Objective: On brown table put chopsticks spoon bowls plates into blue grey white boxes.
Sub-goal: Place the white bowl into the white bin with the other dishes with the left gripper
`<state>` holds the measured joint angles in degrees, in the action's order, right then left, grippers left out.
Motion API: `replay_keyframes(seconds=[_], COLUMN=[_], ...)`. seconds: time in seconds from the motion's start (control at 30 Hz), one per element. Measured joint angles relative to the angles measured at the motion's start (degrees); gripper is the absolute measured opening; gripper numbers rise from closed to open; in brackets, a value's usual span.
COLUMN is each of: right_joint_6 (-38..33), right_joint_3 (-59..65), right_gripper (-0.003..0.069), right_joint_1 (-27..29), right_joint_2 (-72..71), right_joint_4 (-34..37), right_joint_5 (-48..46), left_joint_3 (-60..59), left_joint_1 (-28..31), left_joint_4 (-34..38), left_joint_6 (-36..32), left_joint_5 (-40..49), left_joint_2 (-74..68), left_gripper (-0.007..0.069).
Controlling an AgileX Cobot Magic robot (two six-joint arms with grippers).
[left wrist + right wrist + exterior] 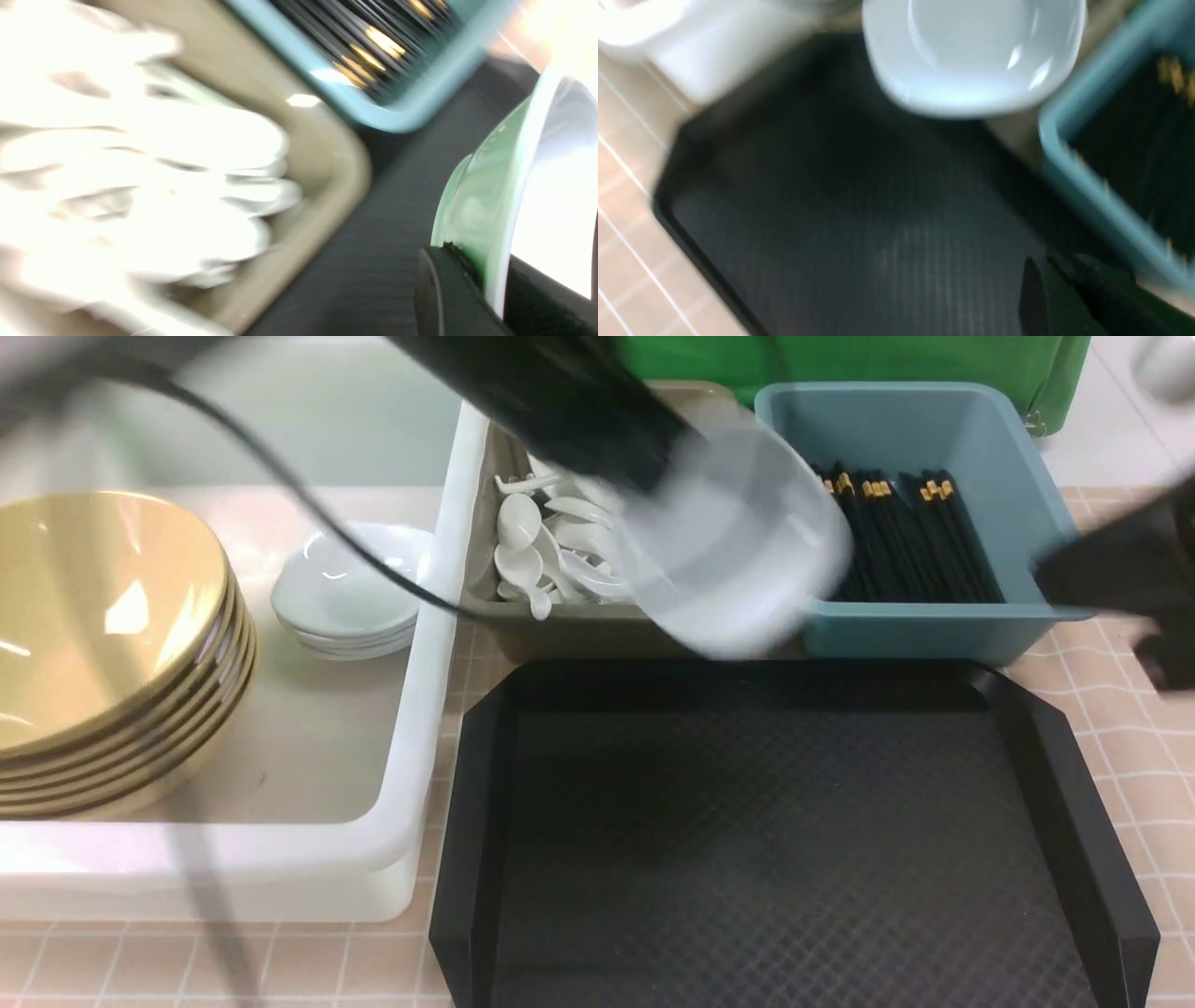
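Note:
My left gripper (658, 476) is shut on the rim of a small white plate (738, 555), held tilted in the air over the near ends of the grey bin (579, 635) and the blue bin (980, 439). In the left wrist view the plate (514, 186) is pinched between the jaws of the left gripper (495, 284). White spoons (546, 546) fill the grey bin and black chopsticks (896, 532) lie in the blue one. Yellow bowls (103, 644) and stacked plates (345, 593) sit in the white tub (411, 709). My right gripper (1055, 574) hovers nearly shut at the blue bin's right.
A black octagonal tray (784, 840) lies in front of the bins on the brown gridded table (1120, 756). A black cable (308, 504) from the left arm hangs over the white tub. Green cloth (840, 364) stands behind the bins.

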<state>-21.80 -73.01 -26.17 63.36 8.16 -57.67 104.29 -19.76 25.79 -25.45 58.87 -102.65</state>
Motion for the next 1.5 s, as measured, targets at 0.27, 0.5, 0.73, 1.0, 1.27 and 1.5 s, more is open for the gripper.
replay_keyframes(seconds=[0.27,0.5,0.73,1.0,1.27,1.5], right_joint_6=[-4.9,-6.5,-7.0,-7.0,-7.0,-7.0], right_joint_3=[-17.9,-36.7,-45.4,-45.7,-45.7,-45.7], right_gripper=[0.0046,0.0046,0.0047,0.0048,0.0048,0.0049], right_joint_1=[-15.1,-22.4,-22.4,-21.8,-21.8,-21.8], right_joint_2=[17.3,33.0,38.1,38.2,38.2,38.2], right_joint_4=[-1.3,-6.3,-7.5,-8.2,-8.2,-8.2], right_joint_5=[0.1,-3.6,-9.3,-9.8,-10.1,-11.6], left_joint_3=[0.0,0.0,0.0,0.0,0.0,1.2], left_joint_1=[20.4,24.4,24.4,24.4,22.3,21.0], left_joint_4=[-0.5,-0.5,-4.9,-7.5,-9.0,-10.6], left_joint_6=[2.5,2.2,0.8,0.7,-2.5,-3.6], left_joint_5=[0.7,-1.7,-3.0,-3.7,-5.3,-5.5], left_joint_2=[2.7,-2.2,-9.6,-14.1,-16.4,-16.4], left_gripper=[0.0004,0.0004,0.0004,0.0008,0.0194,0.0476])
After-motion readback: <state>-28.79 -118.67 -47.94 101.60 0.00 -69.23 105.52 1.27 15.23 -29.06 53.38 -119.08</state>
